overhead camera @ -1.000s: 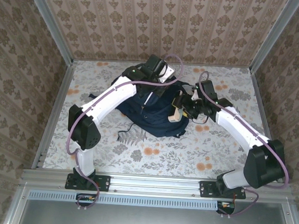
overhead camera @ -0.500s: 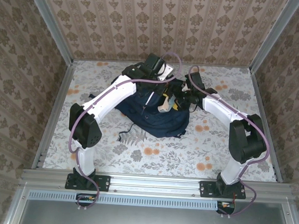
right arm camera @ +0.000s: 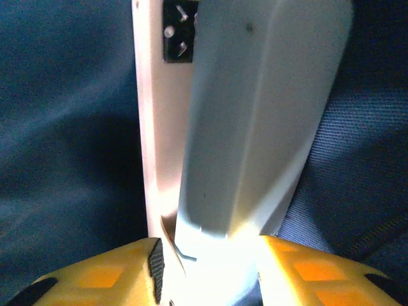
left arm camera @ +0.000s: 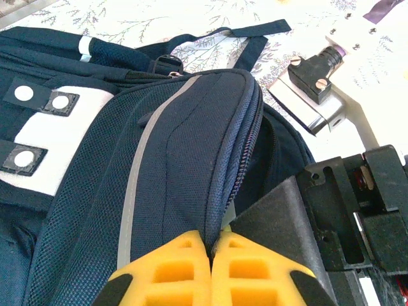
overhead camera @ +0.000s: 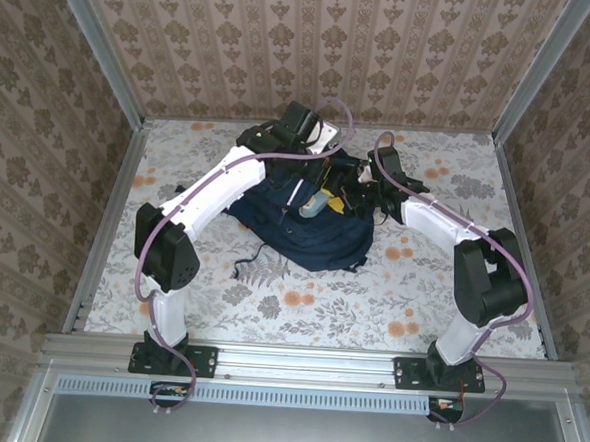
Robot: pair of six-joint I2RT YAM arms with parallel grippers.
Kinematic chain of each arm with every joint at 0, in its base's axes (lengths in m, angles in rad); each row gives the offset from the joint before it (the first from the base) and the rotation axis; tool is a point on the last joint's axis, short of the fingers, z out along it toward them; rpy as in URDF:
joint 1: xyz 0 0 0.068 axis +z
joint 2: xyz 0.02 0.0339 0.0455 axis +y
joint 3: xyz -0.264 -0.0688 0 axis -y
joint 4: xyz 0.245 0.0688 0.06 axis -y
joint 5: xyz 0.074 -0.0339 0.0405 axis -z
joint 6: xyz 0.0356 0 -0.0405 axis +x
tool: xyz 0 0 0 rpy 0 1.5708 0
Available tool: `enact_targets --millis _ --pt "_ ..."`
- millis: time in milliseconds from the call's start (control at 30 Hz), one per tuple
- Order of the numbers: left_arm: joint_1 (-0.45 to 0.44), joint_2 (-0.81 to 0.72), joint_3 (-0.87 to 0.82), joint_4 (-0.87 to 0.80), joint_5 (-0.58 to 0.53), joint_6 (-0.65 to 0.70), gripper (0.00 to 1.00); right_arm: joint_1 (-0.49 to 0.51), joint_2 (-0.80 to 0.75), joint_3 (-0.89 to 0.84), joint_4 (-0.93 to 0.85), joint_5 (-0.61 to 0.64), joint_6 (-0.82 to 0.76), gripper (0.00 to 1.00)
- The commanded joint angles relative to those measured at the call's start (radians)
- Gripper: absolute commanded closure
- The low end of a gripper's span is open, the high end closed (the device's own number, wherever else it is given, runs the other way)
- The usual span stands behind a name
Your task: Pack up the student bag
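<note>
**Left tool holds the mouth open while the right feeds a device in**

The student bag (overhead camera: pixel 309 237) lies flat in the middle of the counter (overhead camera: pixel 451 291), its top end toward the far wall. The left tool (left arm camera: pixel 212 255) is clamped shut on the zip edge of the top flap (left arm camera: pixel 223 127), the yellow fingertips meeting with only the fabric between them. Judging by the dark gap beside that edge, the pinch is there to lift the flap and hold the compartment's mouth open.

The right tool (right arm camera: pixel 210 280) has its jaws partly apart around a pale grey device (right arm camera: pixel 255 121), an oblong body with a flat white plate along one side. Both pads appear to press on it, so I take it as held. Navy fabric surrounds it on both sides in the right wrist view, and from above it sits at the bag's opening, so it seems to be partway in.

Room is tight. The right arm (left arm camera: pixel 357 210) has its black wrist body just beside the pinched flap, so the two tools work almost against each other. The lifted fabric could sag and catch the device. A dark strap (overhead camera: pixel 244 266) trails from the bag's near left corner onto the counter, well away from the opening. Patterned walls close the counter on three sides.
</note>
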Motion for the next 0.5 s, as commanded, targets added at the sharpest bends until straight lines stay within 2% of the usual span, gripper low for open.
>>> enact_targets --millis 0,133,233,367,467 --pt "0.009 -0.039 0.019 0.086 0.027 -0.015 0.96 0.024 0.046 0.036 0.067 -0.041 0.008 0.64" --pt "0.013 -0.043 0.004 0.092 0.036 -0.026 0.95 0.035 0.11 0.068 0.163 -0.032 0.022 0.77" --pt "0.021 -0.043 -0.003 0.094 0.05 -0.039 0.95 0.035 0.137 0.076 0.219 -0.021 0.017 0.79" --pt "0.036 -0.052 -0.021 0.1 0.077 -0.059 0.87 0.026 0.069 0.029 0.163 0.031 -0.036 0.68" --pt "0.051 -0.06 -0.04 0.11 0.113 -0.076 0.72 0.01 -0.02 -0.024 0.036 0.102 -0.107 0.53"
